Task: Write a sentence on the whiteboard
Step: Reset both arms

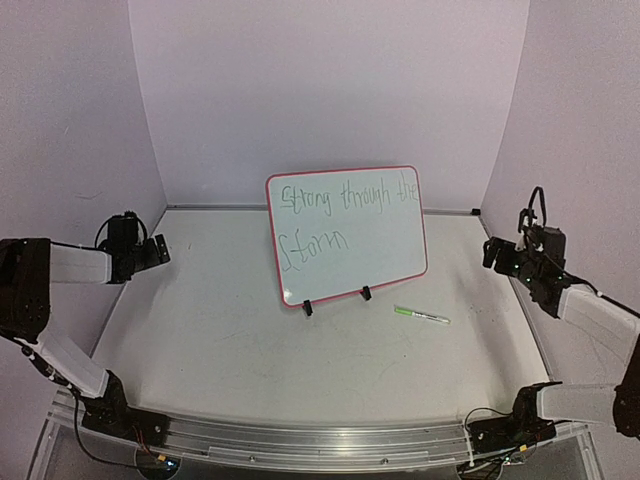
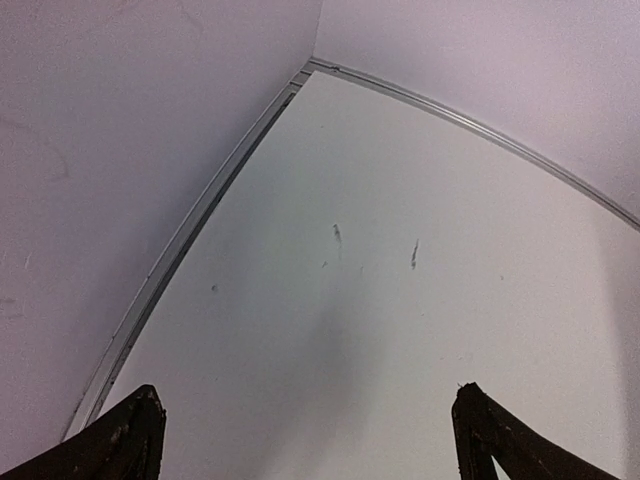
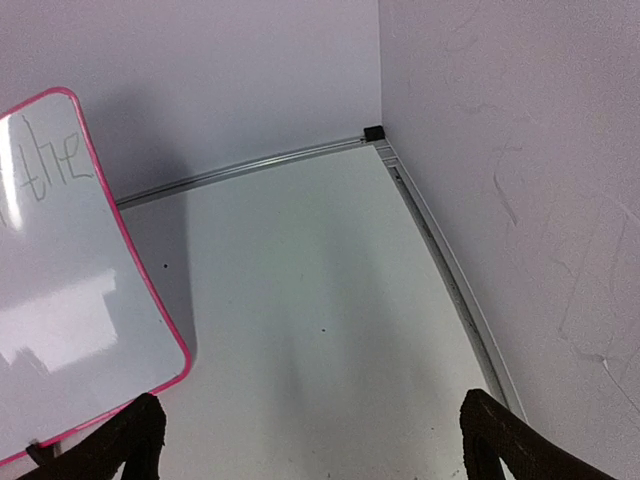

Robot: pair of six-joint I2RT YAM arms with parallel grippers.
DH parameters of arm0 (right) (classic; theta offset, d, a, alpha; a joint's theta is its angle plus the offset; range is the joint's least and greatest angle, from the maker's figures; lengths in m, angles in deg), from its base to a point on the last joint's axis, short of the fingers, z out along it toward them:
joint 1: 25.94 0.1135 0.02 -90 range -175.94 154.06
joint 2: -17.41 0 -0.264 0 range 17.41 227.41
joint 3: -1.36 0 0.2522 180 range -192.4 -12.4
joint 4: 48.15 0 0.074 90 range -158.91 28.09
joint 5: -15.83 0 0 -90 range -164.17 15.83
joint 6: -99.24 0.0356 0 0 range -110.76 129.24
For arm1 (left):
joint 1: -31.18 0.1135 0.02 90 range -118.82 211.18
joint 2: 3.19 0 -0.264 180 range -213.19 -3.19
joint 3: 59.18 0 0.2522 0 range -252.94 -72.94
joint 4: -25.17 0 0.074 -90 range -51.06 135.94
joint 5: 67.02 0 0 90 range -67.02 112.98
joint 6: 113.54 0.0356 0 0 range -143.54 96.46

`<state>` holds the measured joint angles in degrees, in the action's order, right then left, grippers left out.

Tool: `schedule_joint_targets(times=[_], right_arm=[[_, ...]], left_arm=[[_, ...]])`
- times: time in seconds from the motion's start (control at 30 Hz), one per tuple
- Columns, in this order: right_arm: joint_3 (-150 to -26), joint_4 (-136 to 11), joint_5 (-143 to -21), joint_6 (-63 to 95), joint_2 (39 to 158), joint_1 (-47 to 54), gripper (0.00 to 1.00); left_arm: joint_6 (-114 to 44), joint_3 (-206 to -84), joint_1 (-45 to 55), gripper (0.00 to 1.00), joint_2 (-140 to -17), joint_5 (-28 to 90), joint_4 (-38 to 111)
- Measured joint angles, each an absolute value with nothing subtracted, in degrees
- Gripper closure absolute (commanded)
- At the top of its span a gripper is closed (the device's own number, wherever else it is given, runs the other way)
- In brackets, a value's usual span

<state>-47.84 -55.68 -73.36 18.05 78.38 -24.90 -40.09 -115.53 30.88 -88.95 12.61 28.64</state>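
Right claw (image 3: 315, 440) agape, marker (image 1: 421, 316) near whiteboard (image 1: 350, 240)

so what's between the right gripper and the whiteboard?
Only bare table from right gripper to whiteboard, top view; marker lies off that line.

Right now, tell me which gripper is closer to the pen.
The right gripper: the pen lies on the table just right of the whiteboard, on that arm's side. The left gripper hangs at the far left, beyond the whiteboard.
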Motion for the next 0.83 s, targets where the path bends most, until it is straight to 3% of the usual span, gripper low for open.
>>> schedule_joint_targets(times=[0.27, 0.83], right_arm=[[-36.6, -42.8, -68.2, 15.7, 80.1, -25.3, 0.02], [-31.0, -29.3, -66.7, 15.2, 84.8, -25.3, 0.02]], left_arm=[[-35.4, -102.9, 30.8, 0.01, -85.6, 7.5, 19.5], [-32.7, -100.4, 30.8, 0.01, -86.5, 6.9, 11.0]])
